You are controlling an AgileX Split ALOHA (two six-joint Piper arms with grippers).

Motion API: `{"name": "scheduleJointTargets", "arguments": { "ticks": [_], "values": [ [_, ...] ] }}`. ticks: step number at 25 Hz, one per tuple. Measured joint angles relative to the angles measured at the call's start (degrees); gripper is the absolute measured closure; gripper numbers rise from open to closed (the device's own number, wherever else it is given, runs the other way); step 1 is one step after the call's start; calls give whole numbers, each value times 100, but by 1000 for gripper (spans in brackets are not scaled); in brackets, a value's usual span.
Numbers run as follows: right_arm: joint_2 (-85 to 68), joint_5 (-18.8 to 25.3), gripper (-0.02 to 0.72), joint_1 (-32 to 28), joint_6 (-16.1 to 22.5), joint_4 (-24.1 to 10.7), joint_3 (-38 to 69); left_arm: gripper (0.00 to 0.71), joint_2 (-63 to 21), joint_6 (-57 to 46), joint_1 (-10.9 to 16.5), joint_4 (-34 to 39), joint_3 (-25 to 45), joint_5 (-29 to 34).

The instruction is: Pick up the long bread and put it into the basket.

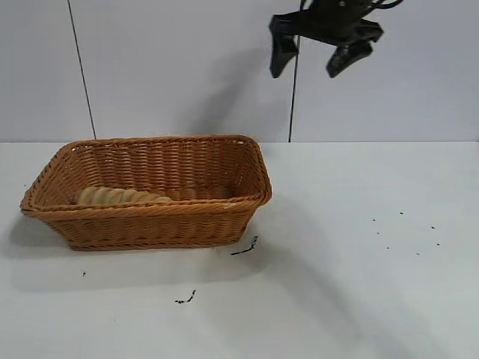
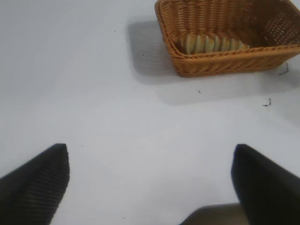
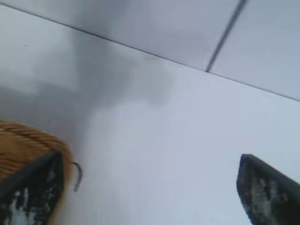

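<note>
Long bread lies in wicker basket, long axis along front wall. My right gripper high above-right, spread, empty. Left gripper spread, empty too.

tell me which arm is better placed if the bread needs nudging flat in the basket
Right, probably. The right pincer hangs open, high above the basket's right end. The left pincer, also open, is out of the exterior view, high over bare table, farther off. The long bread already lies inside.

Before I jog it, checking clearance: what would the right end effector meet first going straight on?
Probably bare table: the open right end effector aims there, just beside the basket rim. Depth is unclear.
</note>
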Motion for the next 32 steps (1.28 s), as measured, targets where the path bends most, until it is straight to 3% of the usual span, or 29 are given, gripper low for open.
{"name": "scheduleJointTargets", "arguments": {
  "ticks": [8, 13, 17, 23, 32],
  "values": [
    [-380, 482, 14, -159, -24, 83, 0, 18, 0, 0, 0, 0, 0, 0],
    [-637, 1180, 14, -159, -24, 61, 5, 18, 0, 0, 0, 0, 0, 0],
    [-1032, 1249, 14, -146, -18, 78, 331, 18, 0, 0, 0, 0, 0, 0],
    [-2267, 1251, 14, -108, -18, 53, 1633, 18, 0, 0, 0, 0, 0, 0],
    [-4862, 1262, 14, -108, -6, -93, 4871, 18, 0, 0, 0, 0, 0, 0]
  ]
}}
